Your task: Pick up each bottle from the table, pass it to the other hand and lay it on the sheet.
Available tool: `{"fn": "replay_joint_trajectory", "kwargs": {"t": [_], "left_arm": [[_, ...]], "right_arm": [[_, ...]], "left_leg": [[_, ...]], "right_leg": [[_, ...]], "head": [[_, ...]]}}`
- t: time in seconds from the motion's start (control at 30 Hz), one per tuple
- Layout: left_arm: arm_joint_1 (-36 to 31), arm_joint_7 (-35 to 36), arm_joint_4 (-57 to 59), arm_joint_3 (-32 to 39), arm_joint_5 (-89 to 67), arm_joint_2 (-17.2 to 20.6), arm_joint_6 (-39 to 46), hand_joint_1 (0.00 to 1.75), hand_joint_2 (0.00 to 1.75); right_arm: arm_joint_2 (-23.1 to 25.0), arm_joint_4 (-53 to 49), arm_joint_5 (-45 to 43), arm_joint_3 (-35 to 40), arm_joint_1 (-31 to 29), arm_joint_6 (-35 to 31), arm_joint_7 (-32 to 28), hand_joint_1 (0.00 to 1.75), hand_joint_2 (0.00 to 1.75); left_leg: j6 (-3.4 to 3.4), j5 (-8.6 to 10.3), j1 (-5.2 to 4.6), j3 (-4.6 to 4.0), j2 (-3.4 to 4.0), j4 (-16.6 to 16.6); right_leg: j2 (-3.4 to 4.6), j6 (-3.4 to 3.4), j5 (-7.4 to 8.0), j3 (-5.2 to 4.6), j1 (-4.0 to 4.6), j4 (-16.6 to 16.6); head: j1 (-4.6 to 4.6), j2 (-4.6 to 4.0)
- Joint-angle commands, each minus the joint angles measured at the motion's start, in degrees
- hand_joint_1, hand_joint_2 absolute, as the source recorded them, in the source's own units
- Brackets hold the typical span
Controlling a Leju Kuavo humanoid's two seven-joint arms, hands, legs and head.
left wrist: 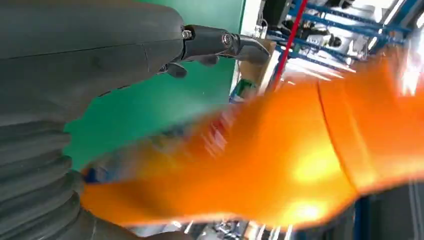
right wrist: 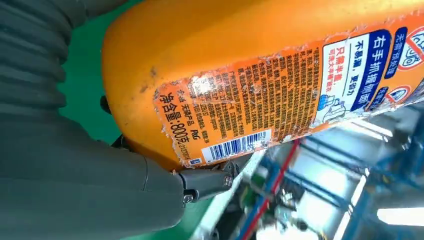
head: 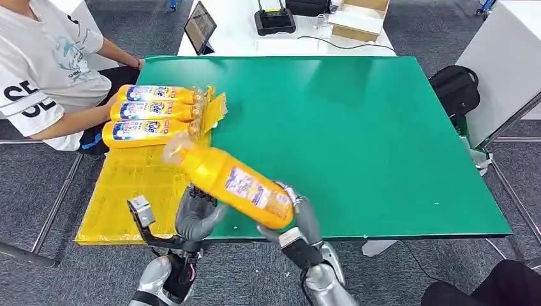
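An orange detergent bottle (head: 233, 182) hangs tilted above the near edge of the green table (head: 357, 127), cap end toward the yellow sheet (head: 134, 185). My right hand (head: 300, 220) grips its base; the right wrist view has the label side (right wrist: 260, 75) facing the camera. My left hand (head: 198, 213) sits just under the bottle's middle with its fingers apart. In the left wrist view the blurred bottle (left wrist: 280, 165) lies across the hand (left wrist: 100, 60), and green table shows between the thumb and the bottle. Three more bottles (head: 153, 111) lie side by side on the sheet's far end.
A seated person (head: 57, 64) is at the table's left, forearm close to the sheet's far corner. A tablet (head: 200, 27), a black device (head: 274, 19) and a cardboard box (head: 360, 18) stand on the white table behind. A black backpack (head: 456, 86) lies on the floor at the right.
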Motion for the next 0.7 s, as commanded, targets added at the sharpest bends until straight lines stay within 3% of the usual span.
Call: {"fn": "replay_joint_trajectory", "kwargs": {"t": [0.03,0.37,0.7], "left_arm": [[-0.7,0.7,0.8,-2.4,0.7,1.7,-2.3,0.0,1.75],[-1.6,1.2,2.4,-2.6,0.3,1.5,-1.9,0.0,1.75],[-4.3,3.7,8.6,-3.9,-2.3,1.6,-1.4,0.0,1.75]], "right_arm": [[1.4,13.2,1.4,3.6,-5.7,0.5,0.4,1.75,1.75],[1.8,16.3,4.7,6.7,-7.3,0.5,1.9,1.75,1.75],[2.8,24.6,14.4,16.7,-11.0,0.1,6.1,1.75,1.75]], "left_leg": [[0.06,-0.13,0.01,0.35,0.2,-0.1],[0.07,-0.08,0.01,0.27,0.08,-0.1],[0.06,-0.09,0.04,0.34,0.02,-0.1]], "right_leg": [[0.12,-0.18,-0.06,0.29,0.05,-0.1],[0.01,-0.13,-0.05,0.24,0.04,-0.1],[-0.09,-0.2,-0.1,0.3,0.09,-0.1]], "head": [[-0.02,0.0],[0.0,0.0],[0.0,0.0]]}}
